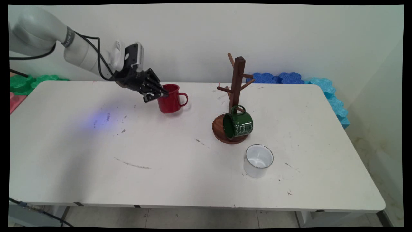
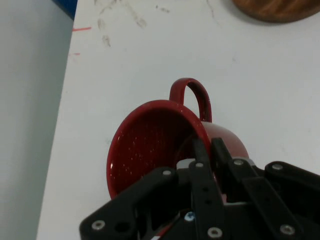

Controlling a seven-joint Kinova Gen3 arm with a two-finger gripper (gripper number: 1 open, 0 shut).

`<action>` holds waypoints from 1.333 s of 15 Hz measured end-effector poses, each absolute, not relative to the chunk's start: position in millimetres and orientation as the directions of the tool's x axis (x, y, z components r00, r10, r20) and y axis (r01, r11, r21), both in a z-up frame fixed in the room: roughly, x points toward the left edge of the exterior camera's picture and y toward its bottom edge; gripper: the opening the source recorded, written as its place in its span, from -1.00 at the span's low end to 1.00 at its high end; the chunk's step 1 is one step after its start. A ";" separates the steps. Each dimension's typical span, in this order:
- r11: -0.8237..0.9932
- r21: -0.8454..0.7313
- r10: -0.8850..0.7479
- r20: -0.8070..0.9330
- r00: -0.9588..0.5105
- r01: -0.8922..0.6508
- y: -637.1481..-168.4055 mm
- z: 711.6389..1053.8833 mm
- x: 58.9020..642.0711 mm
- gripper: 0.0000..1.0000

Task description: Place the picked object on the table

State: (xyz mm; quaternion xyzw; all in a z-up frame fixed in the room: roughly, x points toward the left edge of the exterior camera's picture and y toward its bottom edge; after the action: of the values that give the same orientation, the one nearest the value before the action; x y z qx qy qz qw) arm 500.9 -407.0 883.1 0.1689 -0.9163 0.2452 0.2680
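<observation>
My black two-finger gripper [image 1: 160,93] is pinched on the rim of the red enamel mug [image 1: 170,100], one finger inside, one outside. The mug stands upright near the white desk's [image 1: 96,154] far edge, handle turned away from me. Just right of the middle stands a wooden mug tree [image 1: 234,96] with a green mug [image 1: 238,123] hanging low; a white mug [image 1: 258,160] sits nearer the front edge.

Three mugs are sitting out (red [image 1: 170,102], green [image 1: 239,124], white [image 1: 258,160]), one wooden mug tree [image 1: 236,93], and seemingly several foam blocks [image 1: 328,93] behind.
</observation>
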 end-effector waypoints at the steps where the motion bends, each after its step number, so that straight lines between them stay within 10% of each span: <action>1: 0.823 -0.366 -0.172 0.568 -0.805 -0.435 -407.6 880.1 501.1 -1.00; 12: 0.831 -0.410 -0.118 0.529 -0.841 -0.375 -399.8 856.6 497.1 -1.00; 13: 0.833 -0.411 -0.115 0.527 -0.842 -0.371 -398.1 855.3 496.5 1.00; 20: 0.843 -0.416 -0.090 0.517 -0.851 -0.341 -384.8 848.5 492.9 1.00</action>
State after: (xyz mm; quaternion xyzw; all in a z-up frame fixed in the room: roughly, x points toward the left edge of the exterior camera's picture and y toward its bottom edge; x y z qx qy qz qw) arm 492.9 -384.8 848.5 0.1162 -0.9278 0.2549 0.2465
